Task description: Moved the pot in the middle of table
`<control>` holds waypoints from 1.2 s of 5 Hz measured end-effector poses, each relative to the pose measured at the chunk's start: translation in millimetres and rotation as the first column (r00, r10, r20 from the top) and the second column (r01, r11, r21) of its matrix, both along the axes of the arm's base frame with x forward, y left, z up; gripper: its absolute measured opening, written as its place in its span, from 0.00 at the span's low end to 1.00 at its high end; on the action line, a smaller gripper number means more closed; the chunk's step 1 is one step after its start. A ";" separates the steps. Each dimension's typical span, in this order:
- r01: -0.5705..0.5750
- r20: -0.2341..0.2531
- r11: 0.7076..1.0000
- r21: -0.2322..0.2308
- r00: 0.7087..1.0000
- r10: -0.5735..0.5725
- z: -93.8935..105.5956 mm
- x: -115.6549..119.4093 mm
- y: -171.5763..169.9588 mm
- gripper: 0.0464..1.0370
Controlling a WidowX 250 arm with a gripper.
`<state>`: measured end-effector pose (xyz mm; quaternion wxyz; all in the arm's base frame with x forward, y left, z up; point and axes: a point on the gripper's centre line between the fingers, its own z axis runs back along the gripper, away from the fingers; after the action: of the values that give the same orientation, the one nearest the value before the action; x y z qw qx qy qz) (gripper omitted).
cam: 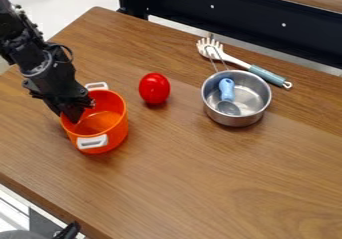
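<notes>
We see the black arm coming in from the upper left edge of the frame, its gripper (pixel 73 108) angled down into the mouth of an orange pot (pixel 115 133). The lower end of the gripper is hidden inside the pot, by the rim's left side, so we cannot tell whether it is wide, narrow or holding the wall.

The pot stands upright at the left of the frame, on a brown wooden table (pixel 200 183). We see its two white handles, one toward the top of the picture and one toward the bottom.

To the right of the pot, and apart from it, we find a shiny red tomato-like object (pixel 154 88). Right of centre, in the upper half, we have a metal saucepan (pixel 235 119) with a blue-handled utensil (pixel 227 89) in it. Just beyond the saucepan we see a pasta server (pixel 240 63) with a pale, toothed head and a grey-green grip, lying slantwise toward the right edge.
</notes>
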<state>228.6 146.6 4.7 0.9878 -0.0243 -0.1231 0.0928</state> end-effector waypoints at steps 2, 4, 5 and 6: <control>-0.038 -0.072 0.998 -0.048 0.997 0.034 -1.2 0.0 -22.0 0.01; -0.009 -0.071 0.997 -0.071 0.997 0.004 10.9 -12.1 -56.7 0.01; -0.014 -0.063 0.999 -0.051 0.998 0.011 7.3 -20.1 -72.1 0.01; -0.046 -0.051 0.999 -0.026 0.998 0.045 0.2 -21.2 -83.5 0.01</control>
<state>207.4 63.1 4.9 0.9878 -0.0326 -0.0972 0.1176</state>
